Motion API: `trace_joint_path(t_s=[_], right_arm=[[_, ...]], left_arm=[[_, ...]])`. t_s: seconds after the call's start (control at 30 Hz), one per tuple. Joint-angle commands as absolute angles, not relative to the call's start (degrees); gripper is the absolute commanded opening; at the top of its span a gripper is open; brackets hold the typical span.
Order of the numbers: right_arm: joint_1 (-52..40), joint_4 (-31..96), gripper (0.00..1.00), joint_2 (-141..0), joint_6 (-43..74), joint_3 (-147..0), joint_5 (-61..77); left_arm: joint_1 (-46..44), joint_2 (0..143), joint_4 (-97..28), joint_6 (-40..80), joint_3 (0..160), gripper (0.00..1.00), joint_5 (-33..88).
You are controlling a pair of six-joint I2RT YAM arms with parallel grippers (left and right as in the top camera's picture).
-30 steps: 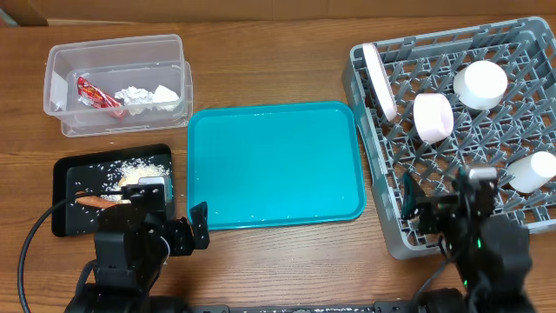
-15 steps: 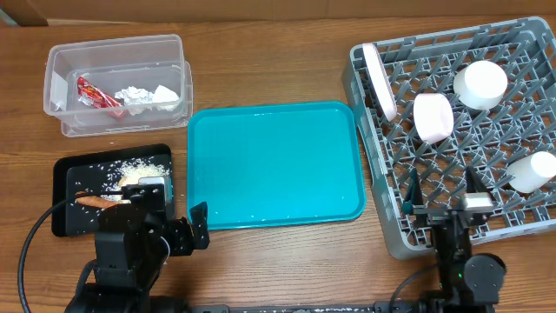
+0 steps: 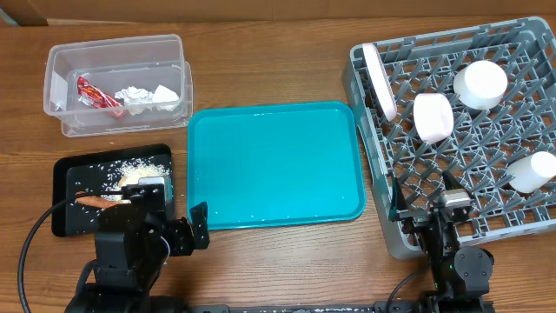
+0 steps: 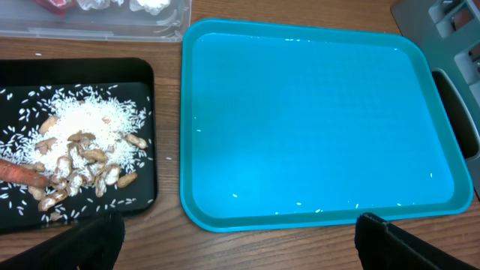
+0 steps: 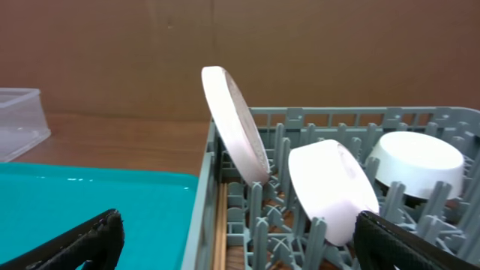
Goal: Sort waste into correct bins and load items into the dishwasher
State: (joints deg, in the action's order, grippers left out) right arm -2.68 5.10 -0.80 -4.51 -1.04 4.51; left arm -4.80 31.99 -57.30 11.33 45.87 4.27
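Note:
The clear tub [image 3: 61, 65] holds a red wrapper [image 3: 95, 94] and white tissue [image 3: 139, 96]. The black tray [image 3: 65, 169] holds rice scraps [image 4: 86, 124], nuts and the carrot [image 4: 19, 172]. The grey rack [image 3: 373, 156] holds the plate [image 5: 234, 124] on edge and three white bowls [image 3: 433, 117] [image 3: 479, 84] [image 3: 530, 171]. The chopsticks [image 5: 220, 225] lie inside the rack's left wall. My right gripper [image 3: 421, 198] is open and empty over the rack's front left corner [image 5: 240, 244]. My left gripper [image 3: 169, 233] is open and empty, near the front edges of the black and teal trays [image 4: 240, 244].
A large teal tray [image 3: 274, 165] with a few rice grains lies between the black tray and the rack. The clear tub stands at the back left. The table's front edge runs just behind both arms.
My right arm has drawn back and to the left over the rack's front, its open fingers now nearer the front left corner. The left arm has not moved.

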Motion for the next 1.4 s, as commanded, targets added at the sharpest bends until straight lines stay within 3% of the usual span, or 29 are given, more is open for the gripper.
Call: trace_joint_path(t_s=[0.0, 1.2, 1.37], right_arm=[[-3.0, 4.5, 1.00, -0.2, -4.3, -0.4, 4.6], [-3.0, 4.4, 1.00, -0.2, -4.3, -0.4, 4.6], [-3.0, 4.4, 1.00, -0.2, -4.3, -0.4, 4.6]], left_arm=[[-4.9, 31.5, -57.2, 10.1, 45.6, 1.00, 3.9], [-2.6, 30.2, -57.7, 8.3, 45.1, 1.00, 1.7], [3.9, 23.3, -45.0, 7.7, 37.0, 1.00, 1.1]])
